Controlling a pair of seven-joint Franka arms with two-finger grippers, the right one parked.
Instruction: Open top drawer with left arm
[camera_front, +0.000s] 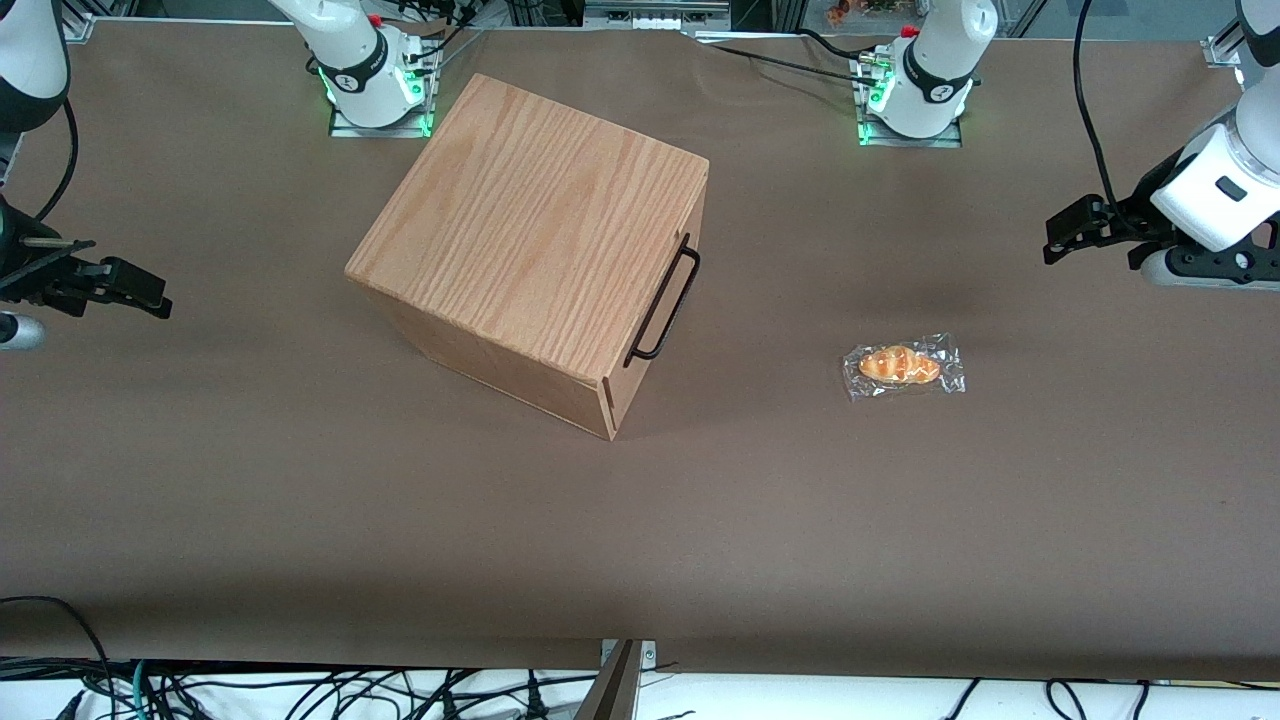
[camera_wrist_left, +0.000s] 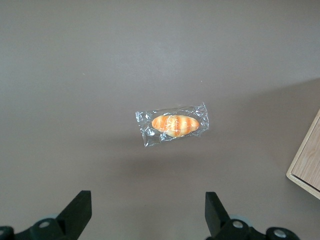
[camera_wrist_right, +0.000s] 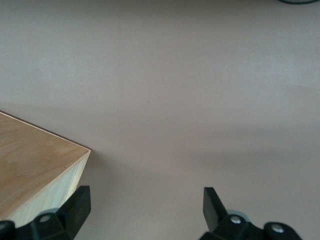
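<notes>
We see the gripper (camera_wrist_left: 147, 217) of the left arm (camera_front: 1215, 185) hanging in the air at the working arm's end of the table (camera_front: 300, 520), its two black fingers (camera_wrist_left: 80, 210) spread wide apart with nothing between them. Straight below it, in the wrist view, a small bun in clear wrap (camera_wrist_left: 173, 125) lies flat on the brown surface, apart from the fingers. In the front view the bun (camera_front: 903, 366) rests nearer to the camera than the gripper (camera_front: 1062, 238), between it and the wooden box (camera_front: 530, 240). The box sits well apart from the gripper, toward the middle of the table, turned at an angle. Its top drawer (camera_front: 655, 300) is shut, the front flush with the casing and facing the working arm's end. The thin black handle (camera_front: 664, 297) runs along that front, untouched. One corner of the box (camera_wrist_left: 306, 167) just shows in the wrist view, beside the bun.
</notes>
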